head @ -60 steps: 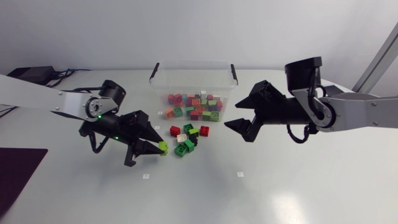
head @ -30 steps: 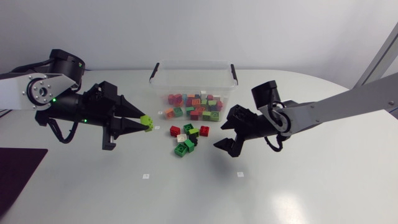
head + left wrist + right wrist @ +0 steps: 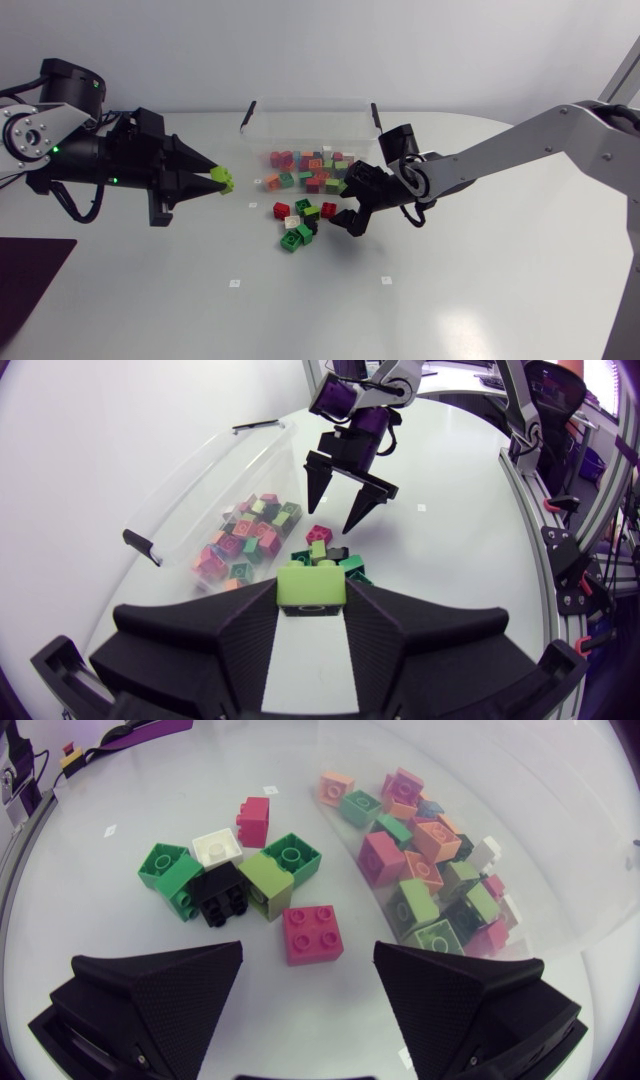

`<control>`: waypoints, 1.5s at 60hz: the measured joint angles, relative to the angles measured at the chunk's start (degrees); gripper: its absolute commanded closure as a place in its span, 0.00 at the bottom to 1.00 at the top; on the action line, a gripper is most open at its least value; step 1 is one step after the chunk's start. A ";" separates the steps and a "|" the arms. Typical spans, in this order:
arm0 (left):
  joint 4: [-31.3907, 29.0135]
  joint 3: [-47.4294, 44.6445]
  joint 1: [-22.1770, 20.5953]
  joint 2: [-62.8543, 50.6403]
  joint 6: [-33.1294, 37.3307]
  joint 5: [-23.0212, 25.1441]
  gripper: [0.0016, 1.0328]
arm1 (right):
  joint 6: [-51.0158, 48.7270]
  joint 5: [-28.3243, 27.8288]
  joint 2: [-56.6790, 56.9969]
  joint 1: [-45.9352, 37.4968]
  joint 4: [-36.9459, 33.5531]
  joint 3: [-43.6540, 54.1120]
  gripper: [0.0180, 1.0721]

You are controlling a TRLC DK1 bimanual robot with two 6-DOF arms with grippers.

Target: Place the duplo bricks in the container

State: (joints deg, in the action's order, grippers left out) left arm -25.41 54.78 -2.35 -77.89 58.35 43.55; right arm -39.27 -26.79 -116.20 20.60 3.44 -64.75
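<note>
One lime-green brick sits pinched at the very tips of my left gripper, one finger on each side, and it is off the tabletop. In the left wrist view its wide side spans from finger to finger, so its long axis lies across the gripper's line; I cannot tell which way its studs face. In the head view the gripper and brick point toward 3 o'clock, aimed at the near left corner of the container. A stretch of bare tabletop separates them. The clear container stands at 12 o'clock from the table's middle with its long side running 9 to 3. Its open rim faces up and a heap of mixed bricks covers its floor. Roughly eight loose bricks lie bunched just at 6 o'clock of its front wall, in green, white, black, lime and red. A red brick lies studs up at the bunch's 3 o'clock edge, a little apart from the rest. My right gripper comes in from 3 o'clock with its fingers spread wide. That red brick lies ahead of the gap and neither finger touches it. White table opens out at 6 o'clock of the bunch, with two small white markers on it. A dark mat lies at the 8 o'clock edge.
</note>
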 measured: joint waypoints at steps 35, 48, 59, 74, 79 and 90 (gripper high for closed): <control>1.70 3.65 0.42 2.56 -6.91 0.39 0.76 | -1.53 -0.02 -5.44 0.37 -4.74 -5.44 0.53; 5.42 4.59 -0.48 2.62 -10.69 0.39 0.76 | -1.51 -0.02 -6.10 1.01 -4.68 -6.38 0.82; 7.67 6.29 -0.63 2.01 -13.77 0.35 0.76 | -1.51 -0.02 -5.81 1.49 -4.52 -6.10 0.89; 11.26 11.32 -2.45 -4.26 -17.57 -1.68 0.76 | -1.53 -0.02 2.51 1.03 -4.76 1.53 0.89; 12.66 13.03 -3.54 -7.06 -18.97 -3.43 0.76 | -1.53 -0.02 7.04 0.59 -4.92 3.91 0.89; 15.02 18.82 -5.97 -14.58 -22.88 -6.12 0.76 | -1.53 -0.26 16.90 -1.07 -7.10 6.91 0.89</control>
State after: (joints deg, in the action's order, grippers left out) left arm -10.39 73.60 -8.32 -92.47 35.46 37.43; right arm -40.80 -27.05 -99.31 19.53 -3.66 -57.84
